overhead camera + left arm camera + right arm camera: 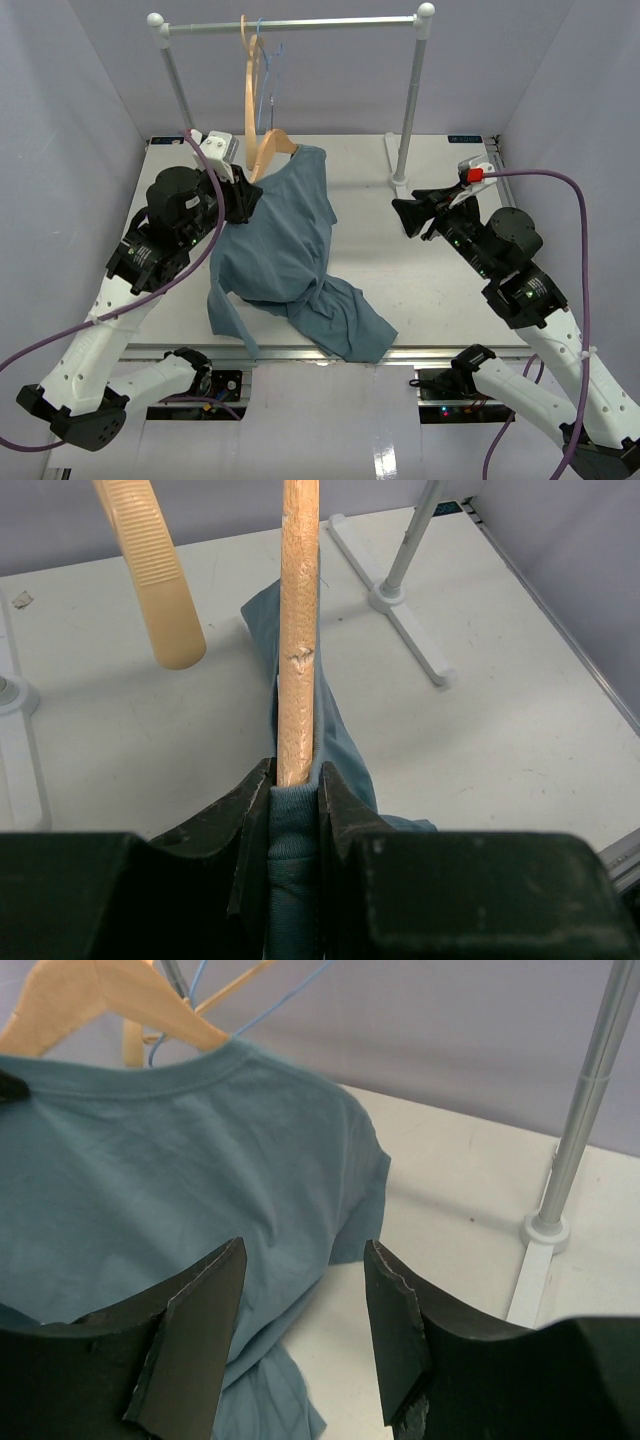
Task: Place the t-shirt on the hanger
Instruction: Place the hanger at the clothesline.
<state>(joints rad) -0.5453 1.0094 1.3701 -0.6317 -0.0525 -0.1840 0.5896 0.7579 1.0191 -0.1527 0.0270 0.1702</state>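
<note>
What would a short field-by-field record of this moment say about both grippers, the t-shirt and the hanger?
left gripper: shut on hanger and t-shirt cloth together
right gripper: open, apart from the t-shirt
t-shirt: draped from hanger, lower part lying on table
hanger: both wooden arms go into the t-shirt's neck
rack: other hangers on its rail

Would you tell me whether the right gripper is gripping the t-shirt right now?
No; the right gripper stands open with nothing between its fingers, and the t-shirt lies beyond them.
</note>
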